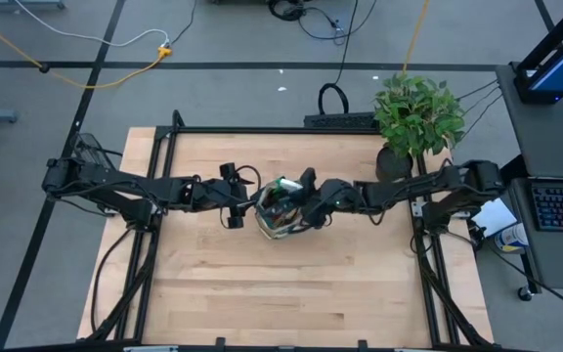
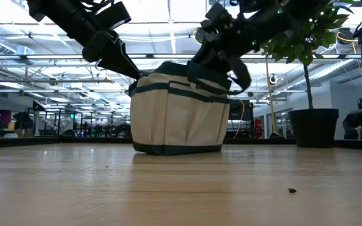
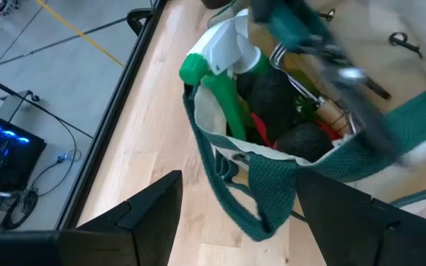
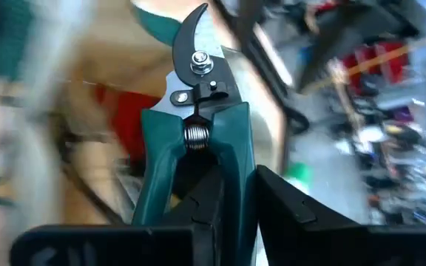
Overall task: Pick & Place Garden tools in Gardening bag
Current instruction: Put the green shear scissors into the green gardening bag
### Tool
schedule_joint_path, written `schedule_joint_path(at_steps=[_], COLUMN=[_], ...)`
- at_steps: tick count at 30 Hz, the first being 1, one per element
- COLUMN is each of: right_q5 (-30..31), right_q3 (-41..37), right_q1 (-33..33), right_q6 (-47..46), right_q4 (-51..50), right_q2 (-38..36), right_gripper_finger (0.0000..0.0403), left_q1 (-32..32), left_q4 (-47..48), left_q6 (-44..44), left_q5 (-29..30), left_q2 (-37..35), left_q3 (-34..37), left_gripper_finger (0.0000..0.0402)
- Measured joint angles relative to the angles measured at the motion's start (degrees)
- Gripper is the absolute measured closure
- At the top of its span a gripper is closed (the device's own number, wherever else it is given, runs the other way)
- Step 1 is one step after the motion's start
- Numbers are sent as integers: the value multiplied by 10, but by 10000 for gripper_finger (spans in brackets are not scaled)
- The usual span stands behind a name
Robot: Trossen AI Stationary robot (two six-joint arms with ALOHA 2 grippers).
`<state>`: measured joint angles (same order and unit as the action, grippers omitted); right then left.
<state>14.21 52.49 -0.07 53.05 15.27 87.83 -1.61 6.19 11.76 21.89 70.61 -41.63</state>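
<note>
The tan gardening bag (image 1: 281, 207) with dark green trim stands upright on its base at the table's middle (image 2: 178, 113). Inside it are a green-and-white spray bottle (image 3: 220, 63), red-black gloves (image 3: 272, 118) and a wooden-handled tool (image 3: 331, 111). My right gripper (image 1: 304, 198) is over the bag's mouth, shut on teal-handled pruning shears (image 4: 194, 125). The shears show blurred in the left wrist view (image 3: 324, 52). My left gripper (image 3: 235, 214) is open at the bag's left rim (image 2: 137, 81). Its fingers stand on either side of a green loop handle (image 3: 261, 192). My right gripper (image 4: 235, 203) pinches one of the shears' teal handles (image 4: 231, 166) between its two fingers, just behind the spring. The shears lie along the fingers, the closed blade (image 4: 194, 41) pointing away from the gripper. They are at the bag's opening. Whether my left gripper touches the bag's rim or loop handle, I cannot tell.
A potted green plant (image 1: 413, 117) in a black pot (image 2: 313, 125) stands at the table's far right corner. Bare wooden tabletop (image 1: 281, 293) lies on the near side of the bag. A black frame rail (image 1: 262, 129) runs along the table's far edge.
</note>
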Motion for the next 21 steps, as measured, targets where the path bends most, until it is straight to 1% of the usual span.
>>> schedule_joint_path(at_steps=[4, 10, 16, 21], right_q5=[23, 23, 21, 21], right_q3=[0, 0, 0, 0], right_q1=[1, 1, 1, 1], right_q6=[-9, -80, -74, -89], right_q4=[-11, -64, -111, -93], right_q2=[-24, -42, -41, -36], right_gripper_finger=[353, 353, 353, 353], left_q1=[0, 0, 0, 0], left_q4=[1, 2, 2, 2], left_q6=[8, 15, 14, 12], left_q5=[0, 0, 0, 0], left_q2=[0, 0, 0, 0], left_q3=[0, 0, 0, 0], left_gripper_finger=[133, 133, 133, 133])
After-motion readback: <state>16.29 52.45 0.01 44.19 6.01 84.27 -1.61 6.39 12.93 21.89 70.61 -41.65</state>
